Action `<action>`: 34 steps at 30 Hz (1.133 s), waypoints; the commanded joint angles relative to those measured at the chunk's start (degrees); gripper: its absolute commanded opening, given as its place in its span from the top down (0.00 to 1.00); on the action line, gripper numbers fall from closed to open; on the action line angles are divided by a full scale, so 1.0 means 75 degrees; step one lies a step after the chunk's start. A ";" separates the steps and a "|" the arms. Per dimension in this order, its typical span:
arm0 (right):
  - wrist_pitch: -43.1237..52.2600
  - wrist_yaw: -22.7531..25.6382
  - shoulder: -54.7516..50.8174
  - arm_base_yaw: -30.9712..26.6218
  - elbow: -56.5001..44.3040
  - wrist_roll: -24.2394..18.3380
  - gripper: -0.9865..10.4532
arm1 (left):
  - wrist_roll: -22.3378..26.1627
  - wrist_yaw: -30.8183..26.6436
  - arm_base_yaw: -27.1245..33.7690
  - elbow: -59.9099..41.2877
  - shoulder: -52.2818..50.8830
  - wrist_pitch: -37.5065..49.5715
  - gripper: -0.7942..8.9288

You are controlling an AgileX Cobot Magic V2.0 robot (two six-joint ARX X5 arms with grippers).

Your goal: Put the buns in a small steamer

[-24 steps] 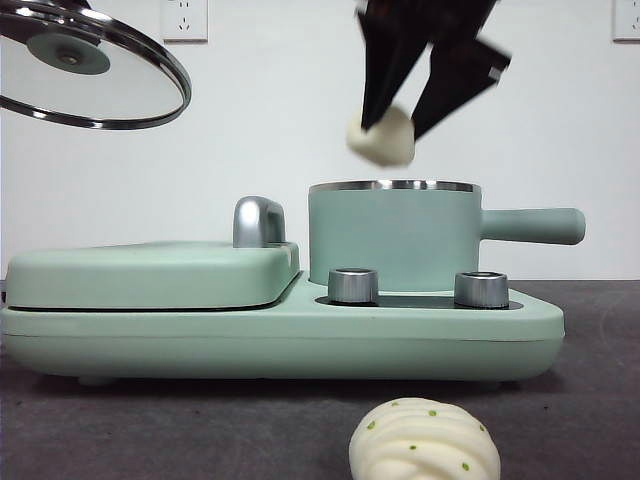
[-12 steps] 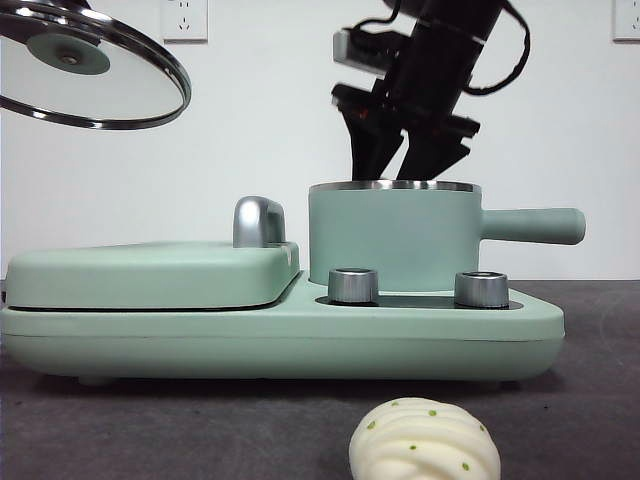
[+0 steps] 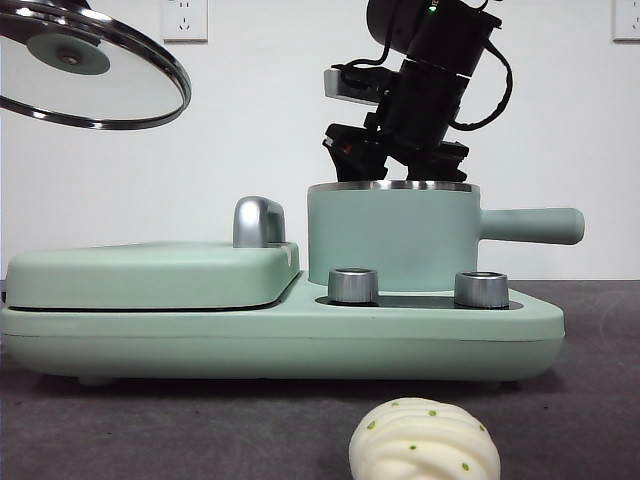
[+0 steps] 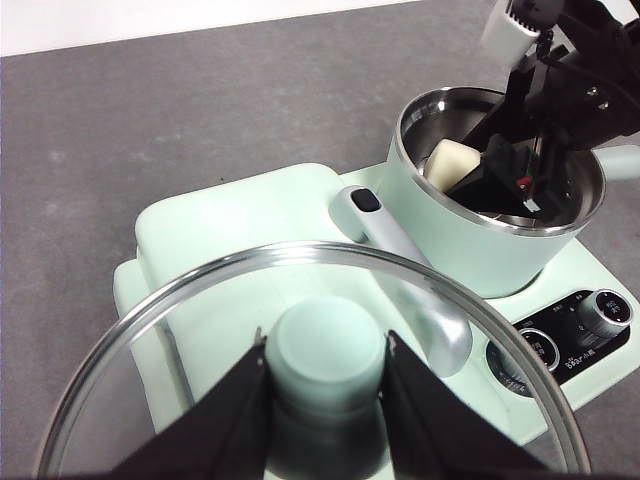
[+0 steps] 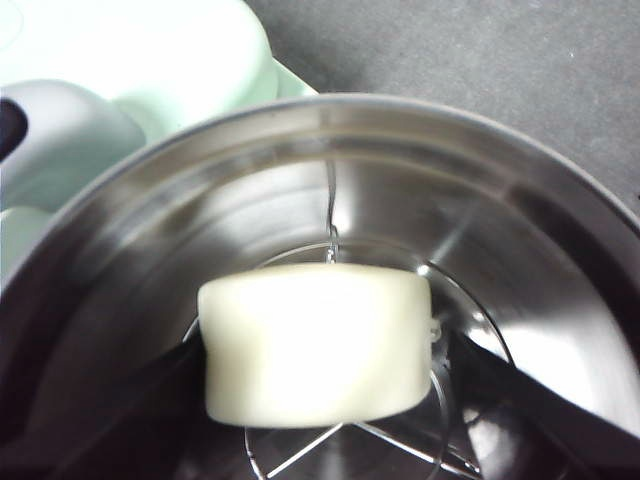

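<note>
The small steamer (image 3: 395,240) stands on the right of the mint-green cooker, its handle pointing right. My right gripper (image 3: 400,150) reaches down into it, tips hidden below the rim. In the right wrist view my right gripper (image 5: 320,350) is opening around the plain bun (image 5: 315,340), just above the wire rack inside the pot (image 5: 400,170). The left wrist view shows that bun (image 4: 447,160) in the pot (image 4: 470,250). The twisted bun with green specks (image 3: 425,440) lies on the table in front. My left gripper (image 4: 325,370) is shut on the knob of the glass lid (image 3: 90,65), held high at the left.
The flat griddle cover (image 3: 150,275) with its chrome handle (image 3: 258,220) fills the cooker's left half. Two metal knobs (image 3: 352,285) (image 3: 481,289) sit in front of the pot. The dark table top (image 3: 150,430) stretches before the cooker.
My right gripper has gone down with the plain bun from above the pot into it; the bun is now hidden in the front view. The lid and the twisted bun have not moved.
</note>
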 commanded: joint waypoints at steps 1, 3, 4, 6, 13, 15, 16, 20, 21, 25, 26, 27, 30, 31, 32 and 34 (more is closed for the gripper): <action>-0.0073 0.0003 -0.0032 0.0052 0.0399 -0.0085 0.57 | 0.0026 -0.0015 -0.0020 0.0143 0.0009 0.0204 0.90; -0.0495 0.0003 -0.0271 0.0052 0.0749 -0.0015 0.57 | 0.0026 -0.0015 -0.0020 0.0143 0.0009 0.0204 0.90; -0.0737 0.0000 -0.0411 0.0052 0.0903 0.0050 0.57 | 0.0026 -0.0015 -0.0020 0.0143 0.0009 0.0204 0.90; -0.0807 -0.0125 -0.0828 0.0067 0.0956 0.0358 0.57 | 0.0029 -0.0015 -0.0020 0.0143 0.0009 0.0204 0.90; 0.2197 -0.0184 -0.3258 0.0484 -0.2232 0.0781 0.57 | 0.0087 -0.0015 -0.0020 0.0143 0.0009 0.0201 0.90; 0.2906 -0.0192 -0.3800 0.0644 -0.3037 0.0930 0.57 | 0.0087 -0.0015 -0.0020 0.0143 0.0009 0.0201 0.90; 0.3246 -0.0187 -0.4092 0.0746 -0.3442 0.0985 0.57 | 0.0087 -0.0015 -0.0020 0.0143 0.0009 0.0201 0.90; 0.4062 -0.0137 -0.5042 0.1148 -0.4642 0.1105 0.57 | 0.0087 -0.0015 -0.0020 0.0143 0.0009 0.0198 0.90; 0.4106 -0.0105 -0.5231 0.1241 -0.4843 0.1128 0.58 | 0.0087 -0.0015 -0.0020 0.0143 0.0009 0.0198 0.90; 0.4010 0.0006 -0.5968 0.1746 -0.5546 0.1128 0.58 | 0.0090 -0.0015 -0.0020 0.0143 0.0009 0.0195 0.90; 0.3908 0.0009 -0.6132 0.1897 -0.5692 0.1128 0.58 | 0.0090 -0.0015 -0.0020 0.0143 0.0009 0.0195 0.90; 0.3791 0.0009 -0.6248 0.2023 -0.5788 0.1131 0.58 | 0.0093 -0.0015 -0.0020 0.0143 0.0009 0.0195 0.90; 0.3101 0.0003 -0.6467 0.2439 -0.5945 0.1113 0.57 | 0.0169 -0.0015 -0.0020 0.0143 0.0009 0.0195 0.90; 0.2812 0.0003 -0.6493 0.2573 -0.5954 0.1084 0.57 | 0.0198 -0.0015 -0.0020 0.0143 0.0009 0.0195 0.90; 0.2573 0.0000 -0.6493 0.2696 -0.5954 0.1035 0.57 | 0.0207 -0.0015 -0.0020 0.0143 0.0009 0.0195 0.90; 0.2087 0.0006 -0.6484 0.2970 -0.5954 0.0868 0.57 | 0.0207 -0.0015 -0.0020 0.0143 0.0009 0.0195 0.90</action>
